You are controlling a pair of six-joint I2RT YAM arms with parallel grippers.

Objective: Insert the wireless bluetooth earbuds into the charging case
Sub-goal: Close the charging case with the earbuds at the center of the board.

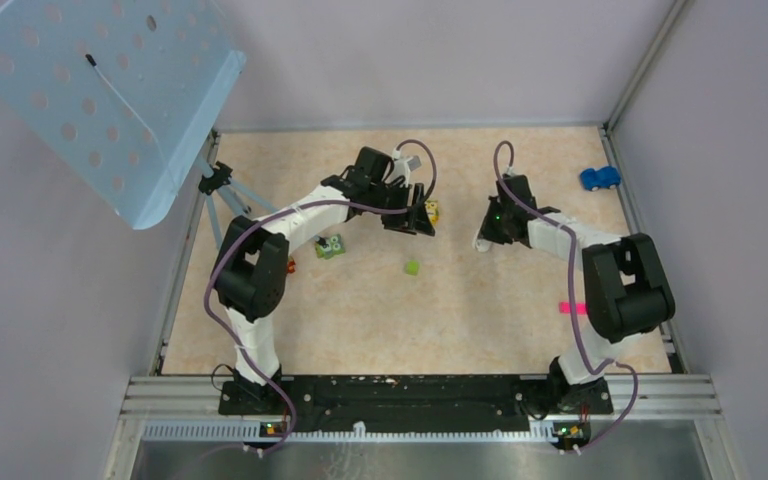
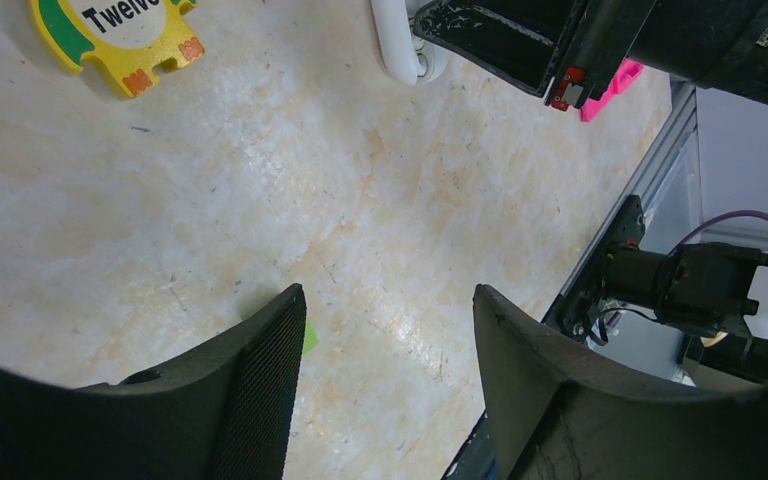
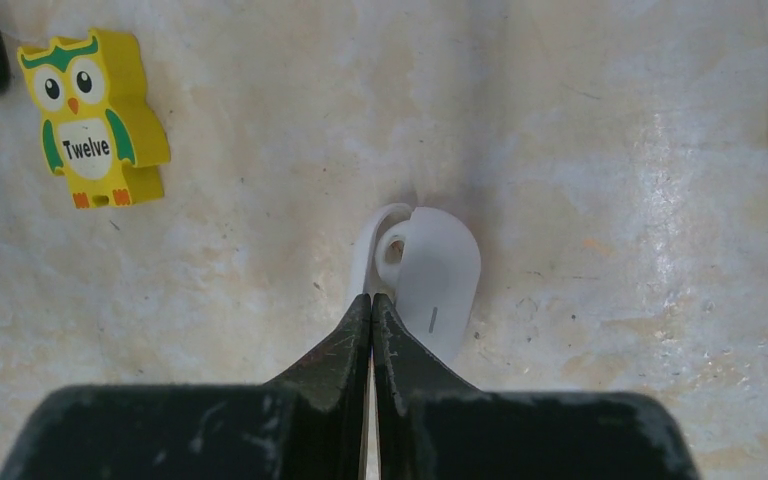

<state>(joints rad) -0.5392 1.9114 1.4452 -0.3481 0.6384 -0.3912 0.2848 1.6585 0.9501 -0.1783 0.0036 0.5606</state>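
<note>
Small green toy cube (image 1: 412, 267) sits loose mid-table, nobody bothering w/ it. Just past it the right gripper (image 3: 372, 300) points nose-down, jaws pressed tight together, tips touching the near rim of the white oval plastic charging case (image 3: 430, 280). Lid looks swung open w/ one round socket showing, prob. ready for a bud. Black earbuds? Can't spot them, too tiny or hidden. Left gripper (image 2: 388, 292) hovers beside, jaws apart, nothing btwn, likely on standby. Yellow owl puzzle piece (image 3: 90, 120) lies just beyond; blue toy car (image 1: 600, 178) far back.
</note>
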